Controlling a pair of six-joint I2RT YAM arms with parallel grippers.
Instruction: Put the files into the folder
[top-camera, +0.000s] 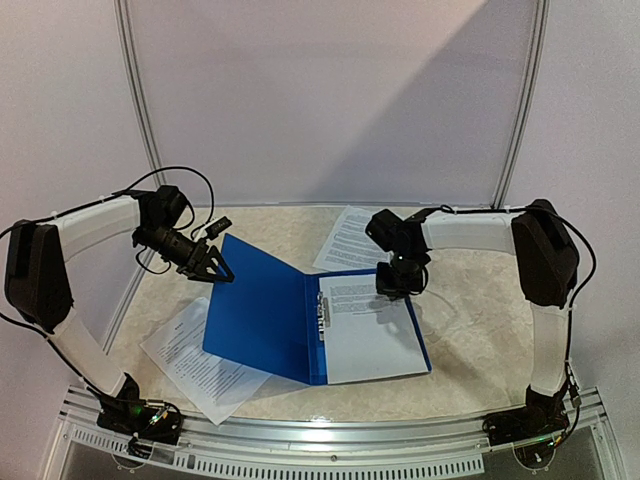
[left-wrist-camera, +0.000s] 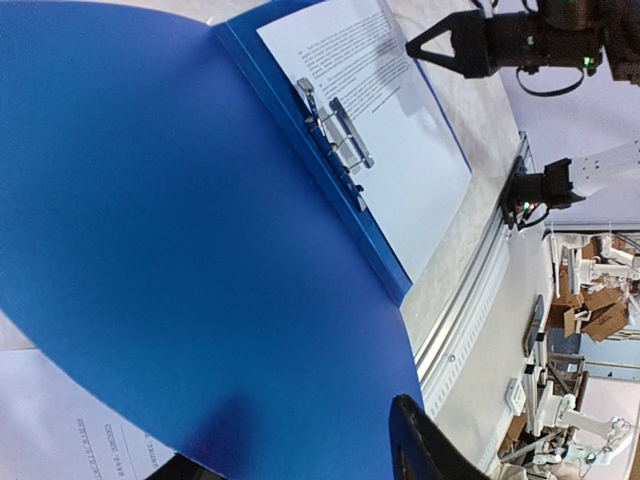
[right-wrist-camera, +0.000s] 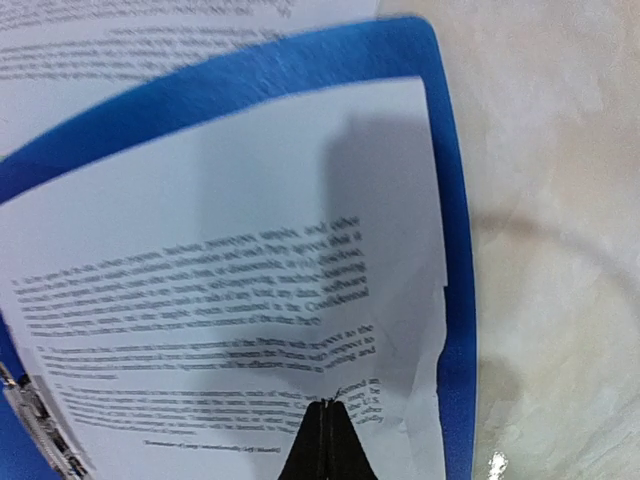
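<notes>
The blue folder (top-camera: 258, 312) lies open, its left cover (left-wrist-camera: 150, 200) raised and tilted. My left gripper (top-camera: 222, 272) stands open at that cover's upper left edge, which sits loosely between the spread fingers (left-wrist-camera: 420, 445). One file (top-camera: 372, 335) lies in the folder's right half beside the metal clip (top-camera: 322, 310). My right gripper (right-wrist-camera: 325, 403) is shut at this sheet's (right-wrist-camera: 230, 250) far end, with the paper puckered and creased into its tips. A second file (top-camera: 348, 238) lies behind the folder. A third file (top-camera: 195, 362) lies at the front left, partly under the cover.
A metal rail (top-camera: 330, 440) runs along the table's near edge, with both arm bases on it. White flat walls close in the back and sides. The right gripper (left-wrist-camera: 430, 45) shows at the top of the left wrist view.
</notes>
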